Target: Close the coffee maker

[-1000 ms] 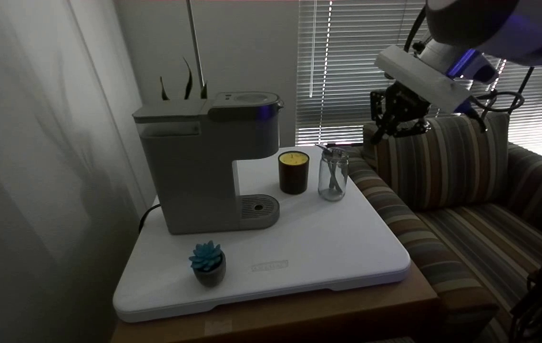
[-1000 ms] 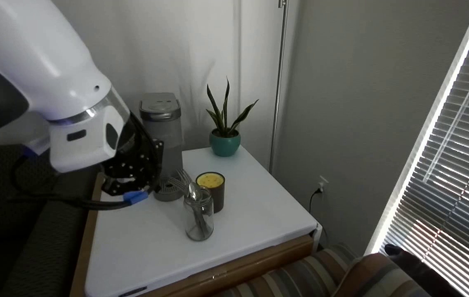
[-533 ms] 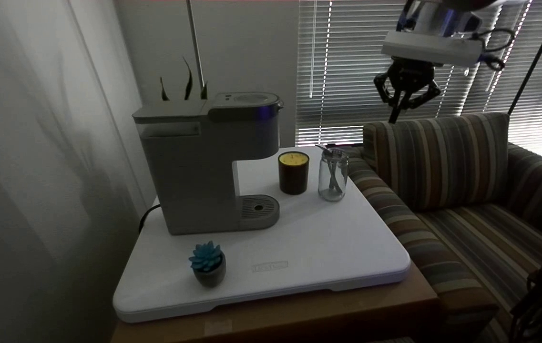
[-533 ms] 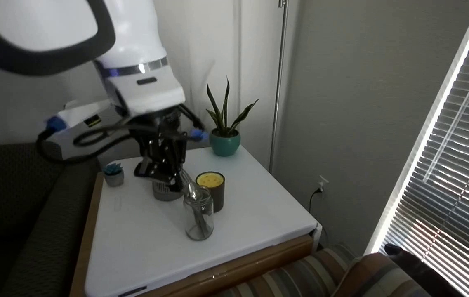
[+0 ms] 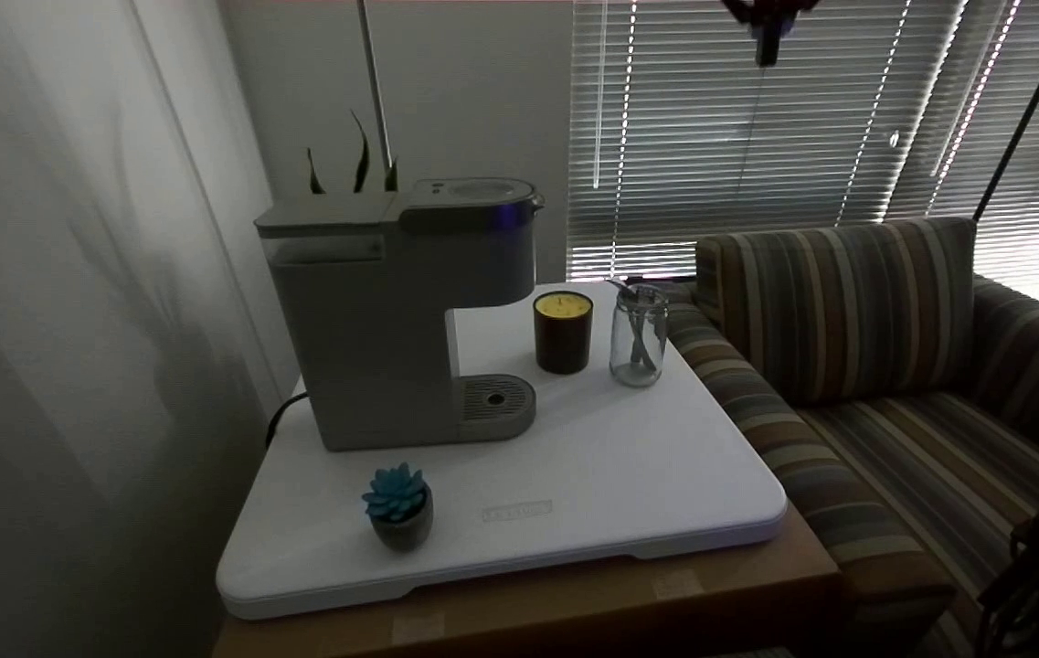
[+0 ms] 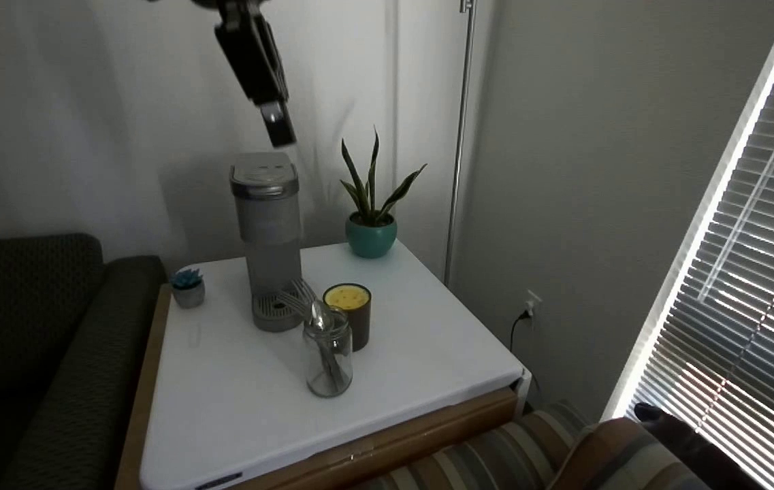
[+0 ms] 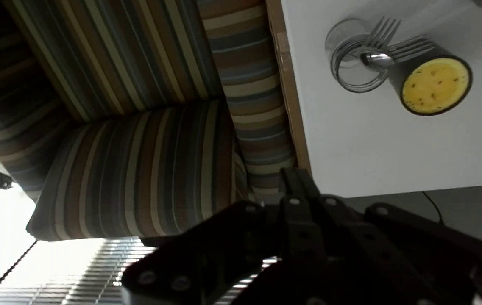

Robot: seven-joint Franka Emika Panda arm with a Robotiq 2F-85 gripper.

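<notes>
The grey coffee maker [image 5: 373, 347] stands upright on the white table; it also shows in an exterior view [image 6: 267, 224]. Its top lid [image 5: 478, 189] lies flat and looks shut down on the brew head. Its round drip base [image 5: 498, 407] faces the candle and jar. My gripper [image 5: 767, 62] is high at the top edge of the view, well above the table and apart from the coffee maker. In an exterior view the gripper [image 6: 283, 141] overlaps the space above the machine. In the wrist view the gripper [image 7: 296, 173] has its fingertips together with nothing between them.
A dark candle jar with yellow wax [image 5: 563, 334] and a glass jar of cutlery [image 5: 638, 338] stand beyond the drip base. A small blue succulent [image 5: 398, 507] is near the table's front edge. A teal-potted plant [image 6: 371, 235] stands behind. A striped armchair [image 5: 848, 311] adjoins the table.
The arm has turned and risen, lifting the gripper away up to the top of both exterior views. The coffee maker, its lid and the other table things have not moved.
</notes>
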